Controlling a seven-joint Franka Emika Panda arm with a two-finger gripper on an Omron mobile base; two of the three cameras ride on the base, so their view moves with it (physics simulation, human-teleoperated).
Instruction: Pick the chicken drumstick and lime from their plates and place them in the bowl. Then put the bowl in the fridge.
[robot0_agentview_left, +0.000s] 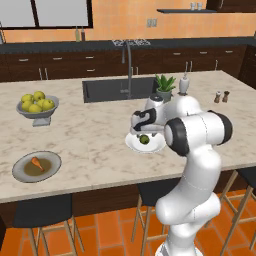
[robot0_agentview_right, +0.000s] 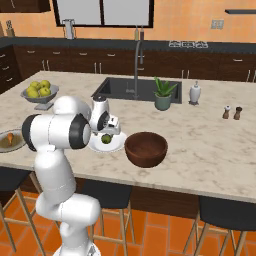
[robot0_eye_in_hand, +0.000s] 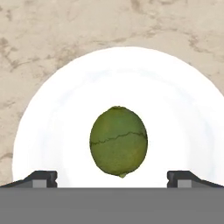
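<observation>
Two plates: white plate (robot0_eye_in_hand: 52, 109) w/ one lime (robot0_eye_in_hand: 118, 141) at centre; grey plate (robot0_agentview_left: 20, 172) w/ one drumstick (robot0_agentview_left: 37, 163), near bench (robot0_agentview_left: 95, 145) front edge.
Bowl: one (robot0_agentview_right: 146, 148), just beside white plate.
Claw (robot0_eye_in_hand: 112, 178): wide, holding nothing, above lime.

Around the lime (robot0_eye_in_hand: 118, 141) the white plate (robot0_eye_in_hand: 52, 113) lay bare on every side, so the wide-spread fingers (robot0_eye_in_hand: 41, 177) had room to either flank. The wooden bowl (robot0_agentview_right: 145, 148) stood just beside that plate; the bench (robot0_agentview_right: 210, 145) beyond the bowl was open.
</observation>
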